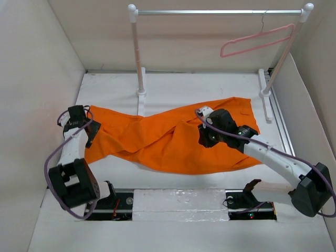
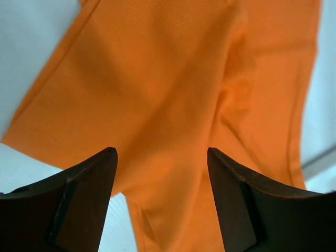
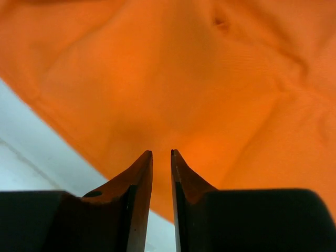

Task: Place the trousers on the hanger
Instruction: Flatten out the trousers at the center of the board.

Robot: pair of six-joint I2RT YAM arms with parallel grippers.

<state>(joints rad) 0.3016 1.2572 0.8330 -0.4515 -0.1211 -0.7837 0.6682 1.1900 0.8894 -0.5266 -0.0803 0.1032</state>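
Note:
The orange trousers (image 1: 157, 139) lie spread and rumpled across the white table, waistband end to the right. High at the back right, the pale-pink hanger (image 1: 257, 39) hangs by its hook from the rail (image 1: 218, 11). My left gripper (image 1: 92, 135) hovers over the left end of the trousers (image 2: 173, 94); in the left wrist view it (image 2: 161, 152) stands open wide with nothing between its fingers. My right gripper (image 1: 206, 137) is over the middle of the trousers (image 3: 173, 79). In the right wrist view its jaws (image 3: 161, 153) are only a narrow slit apart, holding nothing.
The rail's white posts (image 1: 139, 63) and their feet (image 1: 265, 97) stand behind the trousers. Cream walls enclose the table on the left, right and back. A white mounting strip (image 1: 178, 202) runs along the near edge between the arm bases.

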